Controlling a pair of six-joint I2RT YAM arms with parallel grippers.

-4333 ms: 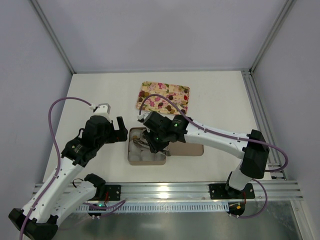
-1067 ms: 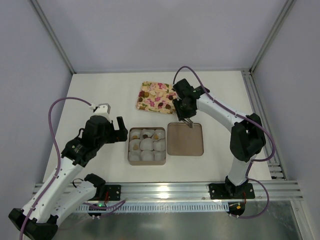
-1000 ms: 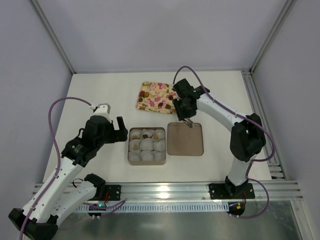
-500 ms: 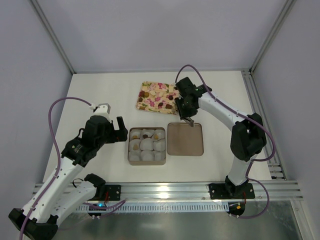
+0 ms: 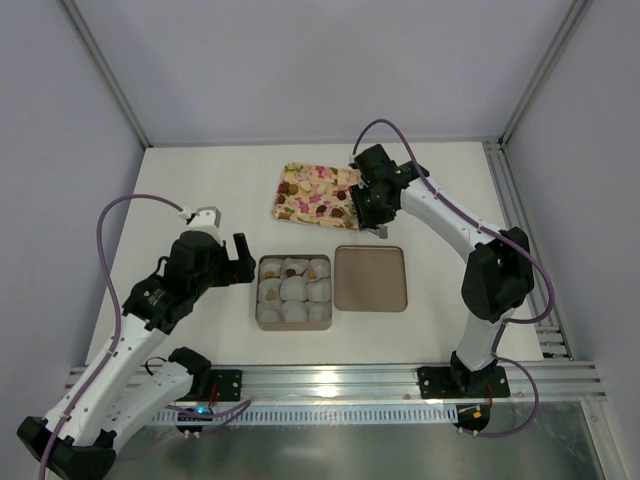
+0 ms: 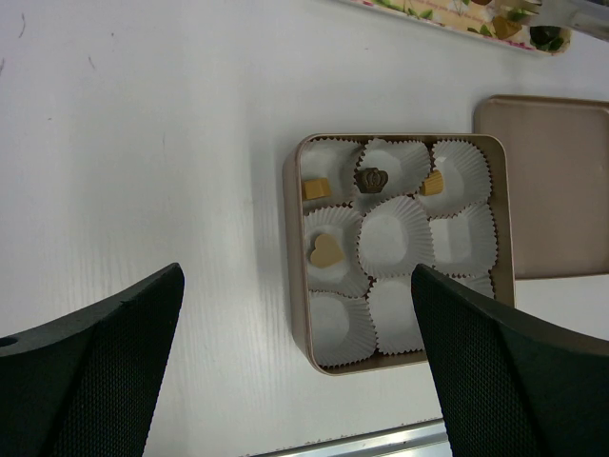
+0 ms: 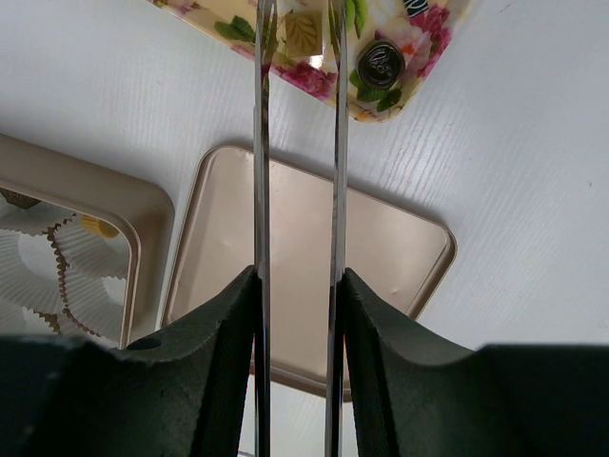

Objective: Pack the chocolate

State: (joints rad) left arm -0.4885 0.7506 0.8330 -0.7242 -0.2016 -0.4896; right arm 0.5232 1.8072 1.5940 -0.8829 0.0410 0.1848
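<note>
Looking down through your left wrist camera, you had the chocolate point(image 6: 372, 178) split between two places. Four pieces sat in the square tan box point(image 6: 293, 276), each in its own white crinkled paper cup point(image 6: 395, 233). A dark crown-shaped piece sat at 12 o'clock, a tan block point(image 6: 317, 188) at 10 o'clock, a small tan piece point(image 6: 433, 183) at 2 o'clock and a tan heart point(image 6: 326, 251) at 9 o'clock. The other cups held nothing.

More pieces lay on the flower-printed rectangular tray point(image 7: 428, 33), which sat at 12 o'clock from the box in the top view. One of them, a dark round piece point(image 7: 381, 62) with a raised swirl on top, rested near the tray's corner. A shallow square lid point(image 7: 390, 257) with rounded corners and a smooth matte face lay flat just beside the box at its 3 o'clock, on the white, faintly grained table point(image 6: 143, 143).

Your right gripper point(image 5: 375, 230) hung over the tray's near corner. Its two thin, shiny metal blades ran parallel a narrow gap apart, with nothing between them along the length that showed, and their tips ran off the top of the right wrist view.

Your left gripper point(image 6: 297, 286) hovered at 9 o'clock from the box. Its black, mesh-textured fingers point(image 6: 95, 371) were spread wide and touched nothing.
</note>
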